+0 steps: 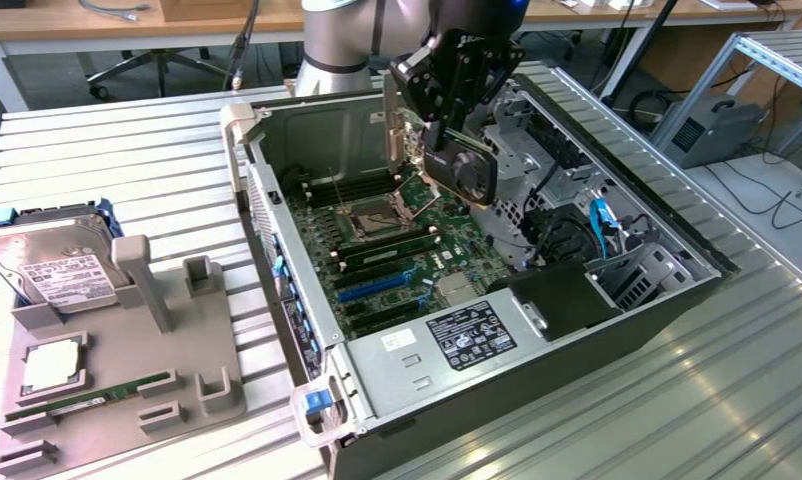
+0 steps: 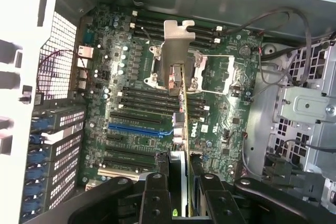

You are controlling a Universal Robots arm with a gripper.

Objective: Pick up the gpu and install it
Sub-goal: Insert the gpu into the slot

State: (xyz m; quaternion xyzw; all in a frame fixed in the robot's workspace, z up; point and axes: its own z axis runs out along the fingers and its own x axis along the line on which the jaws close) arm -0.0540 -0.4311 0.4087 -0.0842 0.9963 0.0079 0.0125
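- The gripper (image 1: 439, 128) is over the open computer case (image 1: 415, 372), with its 2 fingers (image 2: 155, 195) pressed on the flat sides of the gpu (image 1: 463, 170), 1 finger on each side. It is pinching the card, not spread free.
- The gpu hangs in the air above the motherboard (image 1: 398, 262) and, as far as I can see, touches nothing in the case. It is near the CPU socket (image 1: 377, 215), toward the far end of the case in the exterior view.
- In the wrist view the gpu (image 2: 182, 124) is seen edge-on, as a thin line going away from the gripper (image 2: 184, 199), with the silver end bracket (image 2: 176, 56) at the far end, over the CPU socket (image 2: 210, 74).
- The relation that matters: the blue expansion slot (image 2: 139, 128) lies below the card and a little to one side, toward the grilled wall of the case. The line of the card seems to cross the slot and not to run along it, so I judge it is not yet aligned or seated.
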